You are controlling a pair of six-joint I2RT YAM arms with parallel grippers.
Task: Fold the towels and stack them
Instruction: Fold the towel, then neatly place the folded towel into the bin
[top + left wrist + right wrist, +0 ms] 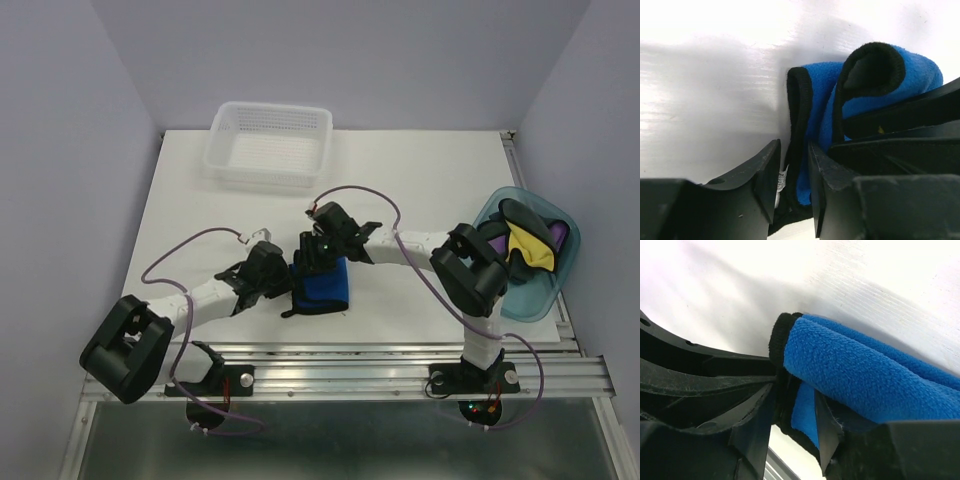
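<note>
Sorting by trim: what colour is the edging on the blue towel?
Black edging on the blue towel; clearest in the left wrist view.

Premises were a robotics laboratory cell: plain pale walls [70, 120] enclosed a white table [200, 210], and aluminium rails [350, 368] at its near edge carried bolted robot arm bases [472, 381].

The blue towel [865, 375] runs off the right wrist view's edge; the right gripper [794, 422] hides its hem's near end.

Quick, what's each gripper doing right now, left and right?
Left gripper: open, jaws parted around the blue towel's black hem.
Right gripper: open, jaws parted around the same towel's edge.
</note>
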